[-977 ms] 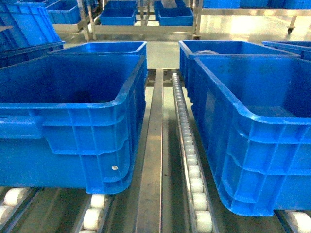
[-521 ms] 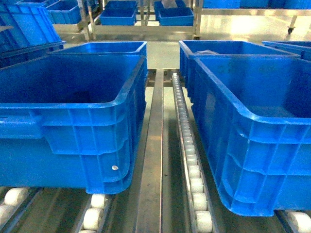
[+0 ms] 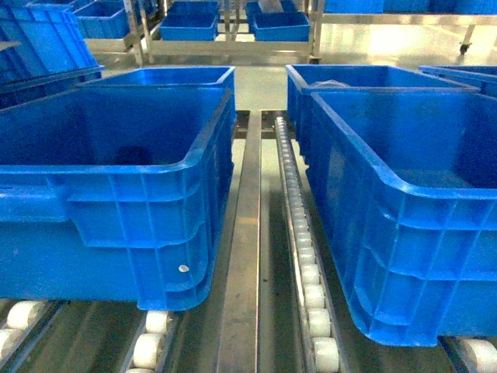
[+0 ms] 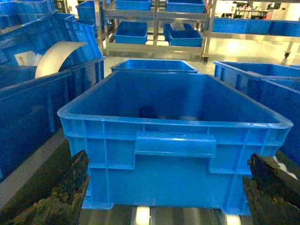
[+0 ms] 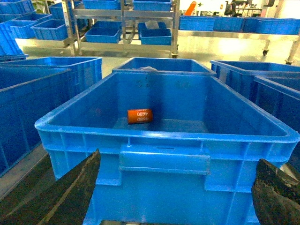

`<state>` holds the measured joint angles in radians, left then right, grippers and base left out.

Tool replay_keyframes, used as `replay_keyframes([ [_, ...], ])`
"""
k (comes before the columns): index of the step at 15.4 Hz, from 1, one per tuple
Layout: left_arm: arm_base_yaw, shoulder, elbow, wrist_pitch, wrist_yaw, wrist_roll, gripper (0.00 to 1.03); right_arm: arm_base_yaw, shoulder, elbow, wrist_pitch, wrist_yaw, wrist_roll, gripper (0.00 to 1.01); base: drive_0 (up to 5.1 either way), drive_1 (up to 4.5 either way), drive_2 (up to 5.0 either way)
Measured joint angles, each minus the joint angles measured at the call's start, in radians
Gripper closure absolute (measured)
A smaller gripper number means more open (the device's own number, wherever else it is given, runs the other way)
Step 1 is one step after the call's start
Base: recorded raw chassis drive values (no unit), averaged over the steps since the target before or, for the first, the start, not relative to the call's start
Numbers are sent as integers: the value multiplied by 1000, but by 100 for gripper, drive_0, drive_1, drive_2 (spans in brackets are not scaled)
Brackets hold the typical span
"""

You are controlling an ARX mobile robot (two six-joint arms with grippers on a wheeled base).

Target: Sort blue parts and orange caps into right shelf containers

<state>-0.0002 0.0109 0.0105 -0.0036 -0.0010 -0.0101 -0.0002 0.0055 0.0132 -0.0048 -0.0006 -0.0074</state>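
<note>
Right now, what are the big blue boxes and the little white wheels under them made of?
The containers look like moulded plastic: bright even blue, slightly glossy, with ribbed walls and thick rounded rims. The white rollers also seem plastic, smooth and matte, though that is less sure. The rail between them looks like bare metal, grey with a dull shine.

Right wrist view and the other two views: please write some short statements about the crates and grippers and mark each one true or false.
1. The crate before the right gripper holds an orange cap. True.
2. The orange cap lies at the crate's near wall. False: it lies towards the far wall.
3. The left gripper is shut on a part. False: its fingers stand wide apart, holding nothing.
4. In the head view, white rollers run between the two near crates. True.
5. The left crate is full of orange caps. False: none is visible there.
</note>
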Motion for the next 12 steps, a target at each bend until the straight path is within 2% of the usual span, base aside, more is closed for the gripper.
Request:
replay_keyframes([
  [12,0,0,0,0,0,0,5,0,0,0,0,0,0,3,0,0,0],
])
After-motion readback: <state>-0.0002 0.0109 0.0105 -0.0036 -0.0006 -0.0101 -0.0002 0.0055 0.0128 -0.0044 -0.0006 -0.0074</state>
